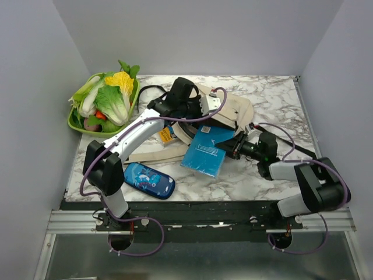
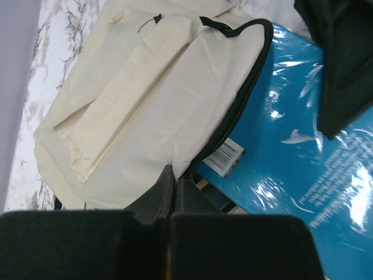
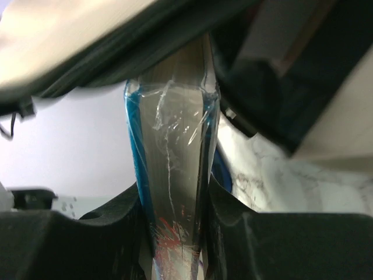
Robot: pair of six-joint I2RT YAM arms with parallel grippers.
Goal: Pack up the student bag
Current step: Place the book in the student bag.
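Observation:
The student bag [image 1: 233,109] is beige cloth with black zipper trim and lies at the back middle of the marble table. My left gripper [image 1: 186,111] reaches over it. Seen from the left wrist, my left gripper [image 2: 173,178] is shut on the bag's [image 2: 145,99] cloth edge by the zipper. A shrink-wrapped blue book [image 1: 204,153] sticks out of the bag's mouth toward the front. My right gripper [image 1: 238,146] is shut on the book's right end. In the right wrist view the book [image 3: 173,163] stands edge-on between the fingers [image 3: 230,216], under the bag's rim [image 3: 76,41].
A dark-blue patterned pencil case [image 1: 149,180] lies at the front left of the table. A green basket [image 1: 74,123] of toy vegetables stands at the back left corner. Long beige straps [image 1: 152,155] trail from the bag toward the front left. Grey walls close in three sides.

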